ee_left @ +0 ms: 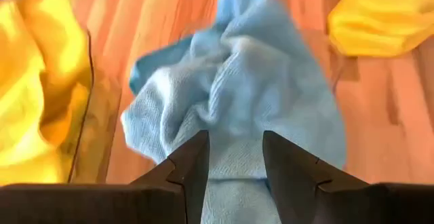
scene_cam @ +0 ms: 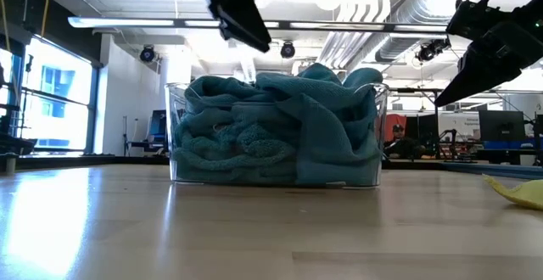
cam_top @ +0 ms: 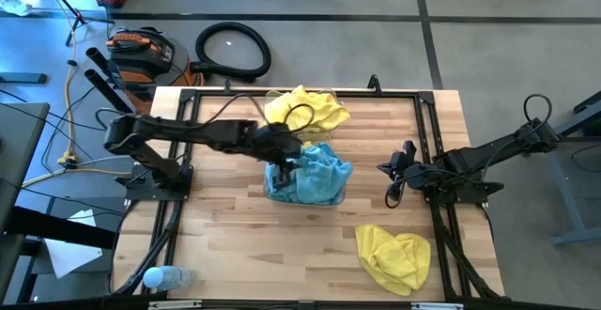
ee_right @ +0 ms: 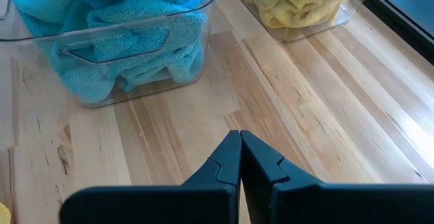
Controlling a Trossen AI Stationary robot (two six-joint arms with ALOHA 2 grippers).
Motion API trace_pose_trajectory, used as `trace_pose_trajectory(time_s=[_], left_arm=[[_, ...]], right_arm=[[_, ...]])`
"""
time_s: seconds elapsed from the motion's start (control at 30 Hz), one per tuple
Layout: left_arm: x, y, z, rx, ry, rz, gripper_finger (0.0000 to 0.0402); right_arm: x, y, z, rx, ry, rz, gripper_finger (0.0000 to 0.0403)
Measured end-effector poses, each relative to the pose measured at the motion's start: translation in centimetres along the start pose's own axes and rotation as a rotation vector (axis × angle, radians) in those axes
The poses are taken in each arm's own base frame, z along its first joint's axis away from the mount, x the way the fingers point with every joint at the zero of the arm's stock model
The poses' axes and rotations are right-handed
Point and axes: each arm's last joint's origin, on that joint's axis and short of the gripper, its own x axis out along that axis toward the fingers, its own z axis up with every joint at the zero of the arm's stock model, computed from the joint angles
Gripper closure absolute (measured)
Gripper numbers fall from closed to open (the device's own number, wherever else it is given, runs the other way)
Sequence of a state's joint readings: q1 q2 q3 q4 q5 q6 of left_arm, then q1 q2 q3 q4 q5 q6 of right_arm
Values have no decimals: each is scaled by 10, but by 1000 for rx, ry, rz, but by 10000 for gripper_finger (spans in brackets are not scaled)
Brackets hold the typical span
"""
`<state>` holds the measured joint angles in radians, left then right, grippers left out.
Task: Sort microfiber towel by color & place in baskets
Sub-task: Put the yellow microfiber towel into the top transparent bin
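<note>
Two clear baskets stand mid-table. The nearer basket is heaped with turquoise towels. The farther basket holds yellow towels. One loose yellow towel lies crumpled on the table near the right front. My left gripper hovers partly open just above the turquoise heap, fingers pointing down, touching nothing. My right gripper is shut and raised off the table to the right of the baskets.
A plastic water bottle lies at the table's near left corner. Bare wood stretches along the near edge between the bottle and the loose yellow towel. Black frame rails run along the table's left, right and far sides.
</note>
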<state>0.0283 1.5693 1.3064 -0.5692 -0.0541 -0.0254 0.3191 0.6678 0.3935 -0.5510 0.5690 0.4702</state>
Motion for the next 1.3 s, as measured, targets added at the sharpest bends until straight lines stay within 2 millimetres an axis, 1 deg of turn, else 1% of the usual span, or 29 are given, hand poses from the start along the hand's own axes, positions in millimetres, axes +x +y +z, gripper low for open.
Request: trace_pose_trajectory(time_s=[0.07, 0.2, 0.37, 0.5, 0.57, 0.7, 0.87, 1.07, 1.17, 1.3], left_arm=[[-7, -1, -10, 15, -53, -3, 275], [-18, 1, -44, 5, -135, 2, 275], [-36, 12, -84, -30, -231, 93, 275], [-50, 21, -107, -34, -312, 137, 275], [-56, 26, -117, -49, -340, 165, 275], [-62, 34, -138, -69, -372, 216, 275], [-66, 43, -155, -97, -385, 262, 275], [-72, 50, -164, -127, -396, 304, 275], [-73, 52, -166, -135, -388, 315, 275], [-72, 53, -169, -142, -356, 319, 275]], right_arm=[[0, 0, 0, 1, -1, 1, 402], [0, 0, 0, 46, -2, 2, 402], [0, 0, 0, 90, -1, 2, 402], [-1, 0, 1, 110, 0, 10, 403], [-2, 3, 4, 148, 18, 55, 403], [-7, 10, 13, 169, 91, 76, 403], [-13, 25, 29, 163, 259, 6, 403], [-15, 60, 48, 158, 523, -33, 403], [-17, 78, 52, 199, 672, -34, 403], [-19, 101, 51, 319, 800, -36, 403]])
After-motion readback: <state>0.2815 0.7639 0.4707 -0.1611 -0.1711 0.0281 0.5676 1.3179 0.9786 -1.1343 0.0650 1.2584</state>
